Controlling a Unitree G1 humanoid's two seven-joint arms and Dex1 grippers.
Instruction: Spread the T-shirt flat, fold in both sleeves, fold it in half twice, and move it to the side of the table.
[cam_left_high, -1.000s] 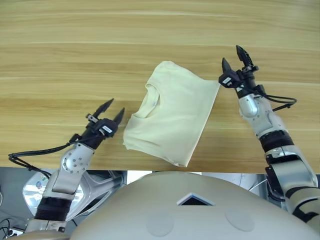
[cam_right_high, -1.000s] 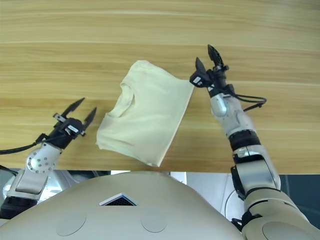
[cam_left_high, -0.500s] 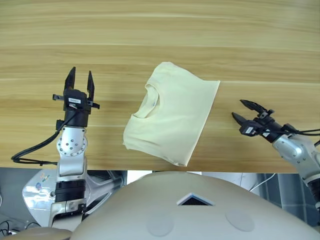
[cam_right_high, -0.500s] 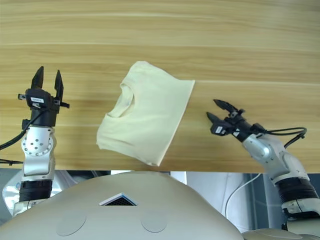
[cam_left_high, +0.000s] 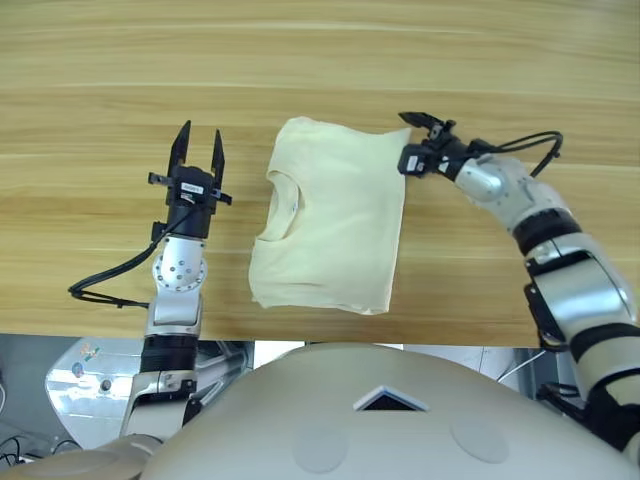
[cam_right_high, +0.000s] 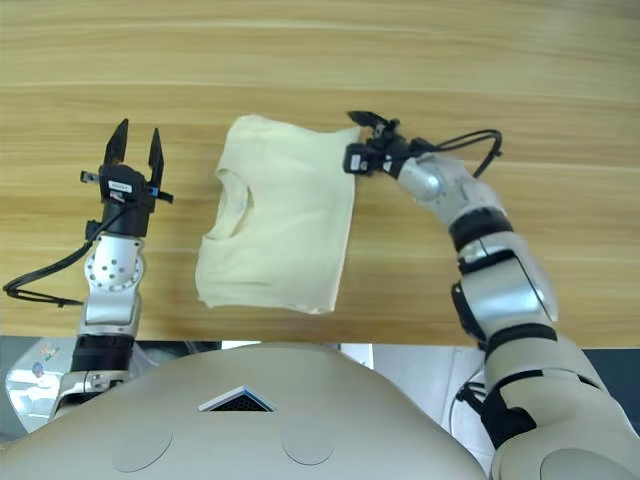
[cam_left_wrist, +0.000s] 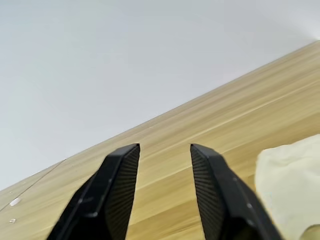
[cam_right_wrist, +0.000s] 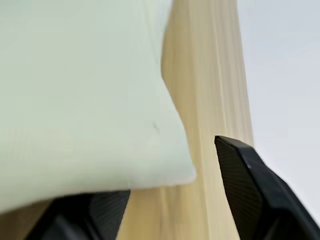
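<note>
The pale yellow folded T-shirt's (cam_left_high: 335, 225) far right corner lies inside the right gripper (cam_left_high: 415, 130), fingers parted (left gripper (cam_left_high: 200, 135) gapes empty, farther off).

Bright, even, diffuse light; faint soft shadows along T-shirt (cam_left_high: 330, 230) edges on table (cam_left_high: 100, 100).

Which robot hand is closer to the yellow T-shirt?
The right. The right gripper is at the T-shirt's far right corner, its open fingers on either side of the edge. The left gripper is apart, over the table beside the collar side.
</note>
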